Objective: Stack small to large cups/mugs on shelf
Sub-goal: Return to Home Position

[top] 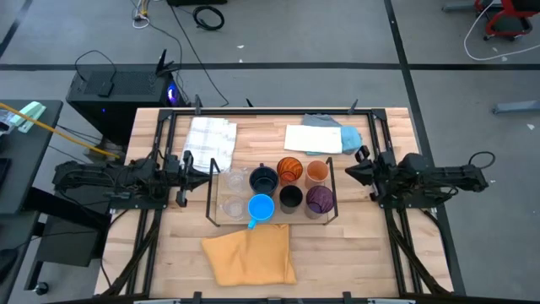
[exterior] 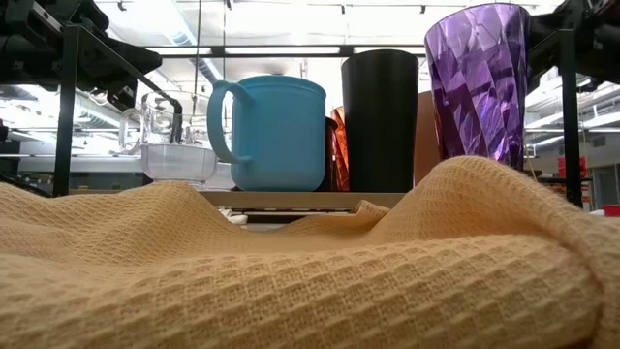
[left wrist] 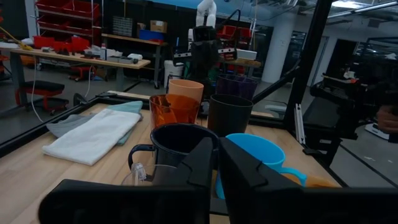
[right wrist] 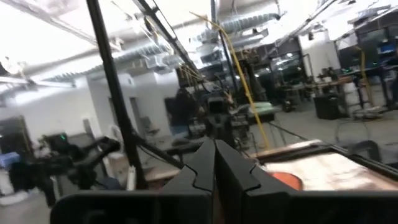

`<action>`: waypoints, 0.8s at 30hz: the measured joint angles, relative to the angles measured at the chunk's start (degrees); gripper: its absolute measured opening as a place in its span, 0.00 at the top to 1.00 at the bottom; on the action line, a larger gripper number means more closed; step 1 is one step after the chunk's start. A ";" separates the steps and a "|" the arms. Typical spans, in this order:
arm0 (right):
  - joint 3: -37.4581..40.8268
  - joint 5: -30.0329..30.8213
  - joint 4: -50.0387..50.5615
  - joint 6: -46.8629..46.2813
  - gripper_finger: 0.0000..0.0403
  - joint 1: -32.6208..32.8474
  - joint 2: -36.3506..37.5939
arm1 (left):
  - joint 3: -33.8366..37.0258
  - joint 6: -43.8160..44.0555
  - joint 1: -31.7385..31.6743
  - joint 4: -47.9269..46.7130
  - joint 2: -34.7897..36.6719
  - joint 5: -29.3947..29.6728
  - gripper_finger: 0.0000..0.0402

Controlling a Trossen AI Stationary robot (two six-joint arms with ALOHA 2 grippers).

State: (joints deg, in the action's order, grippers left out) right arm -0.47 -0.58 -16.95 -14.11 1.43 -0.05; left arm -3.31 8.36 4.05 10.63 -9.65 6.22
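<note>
Left gripper (top: pixel 201 171) clenched, dark fingers pressed together on nothing, just off the left end of the shelf (top: pixel 210 194). Shelf is a flat light-wood board in a thin black wire frame, mid-table (top: pixel 169 245), all cups on it in two rows.

Far left column: two clear glasses (top: pixel 234 179), small and round, one behind the other (hard to make out from above; the low view shows a glossy, see-through one).

Next column: dark navy mug (top: pixel 263 179) at the back and bright blue mug (top: pixel 261 208) in front, smooth matte plastic with a loop handle.

Then the orange faceted cup (top: pixel 289 170), translucent, behind the black cup (top: pixel 291 198), a plain matte cylinder.

Last column: pale orange cup (top: pixel 317 172), opaque, behind the purple cup (top: pixel 319 199), translucent with diamond facets and the tallest in the low view.

Right gripper (top: pixel 350 171) also shut tight and empty, just off the shelf's right end.

Off the shelf: white folded cloth (top: pixel 208 135) back left, white and light blue cloths (top: pixel 314 138) back right, and a mustard waffle-weave cloth (top: pixel 249 253) rumpled in front of the shelf.
</note>
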 joint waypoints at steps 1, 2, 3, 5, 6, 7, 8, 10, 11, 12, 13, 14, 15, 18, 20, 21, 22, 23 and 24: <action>0.00 0.19 0.87 0.66 0.96 -0.06 0.00 | 0.00 -0.02 -0.02 -0.01 0.00 0.00 0.91; 0.00 0.18 2.34 1.14 0.96 -0.22 0.00 | 0.00 0.00 0.00 -0.02 0.00 0.00 0.92; 0.00 0.18 4.33 1.25 0.97 -0.41 0.00 | 0.00 0.00 -0.02 0.00 0.00 0.00 0.92; 0.00 0.16 8.68 0.92 0.98 -0.65 0.00 | 0.00 -0.02 0.00 -0.02 0.00 0.00 0.93; 0.02 0.16 10.21 0.81 0.98 -0.65 0.00 | 0.00 0.00 -0.02 -0.01 0.00 0.00 0.94; 0.02 0.16 10.82 0.84 0.99 -0.65 0.00 | 0.00 -0.01 0.00 0.00 0.00 0.00 0.94; 0.02 0.16 10.69 1.09 0.99 -0.65 0.00 | 0.00 0.00 -0.01 -0.01 0.00 0.00 0.94; 0.02 0.18 10.12 2.04 0.99 -0.65 0.00 | 0.00 -0.01 -0.02 -0.02 0.00 0.00 0.95; 0.02 0.18 10.11 2.57 0.99 -0.65 0.00 | 0.00 0.00 -0.01 -0.02 0.00 -0.01 0.95; 0.02 0.24 10.26 3.35 0.99 -0.65 0.00 | 0.00 0.00 -0.02 -0.02 0.00 0.00 0.95; 0.02 0.56 10.76 3.83 0.99 -0.65 0.00 | 0.00 -0.02 0.00 -0.02 0.00 0.00 0.95; 0.02 0.61 11.56 4.23 0.99 -0.65 0.00 | 0.00 -0.01 -0.02 0.00 0.00 -0.02 0.95; 0.02 0.62 12.39 4.69 0.99 -0.65 0.00 | 0.00 0.00 0.00 -0.02 0.00 0.00 0.95; 0.02 0.63 14.30 4.91 0.99 -0.65 0.00 | 0.00 0.00 0.00 -0.02 0.00 0.00 0.94; 0.02 0.62 15.40 5.35 0.99 -0.65 0.00 | 0.00 0.00 -0.02 0.00 0.00 0.00 0.93; 0.02 0.63 15.48 5.81 0.99 -0.65 0.00 | 0.00 0.00 -0.02 -0.02 0.02 0.00 0.93; 0.02 0.63 15.52 6.44 0.99 -0.65 0.00 | 0.00 0.00 -0.02 -0.02 0.00 -0.01 0.92; 0.02 0.64 15.61 6.89 0.99 -0.65 0.00 | 0.00 -0.01 -0.01 -0.02 0.00 0.00 0.92; 0.02 0.81 15.61 7.23 0.99 -0.65 0.00 | 0.00 0.00 -0.02 0.00 0.00 0.00 0.92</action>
State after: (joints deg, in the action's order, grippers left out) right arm -0.45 0.23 -1.34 -6.87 0.78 -0.05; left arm -3.31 8.36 4.03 10.63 -9.65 6.22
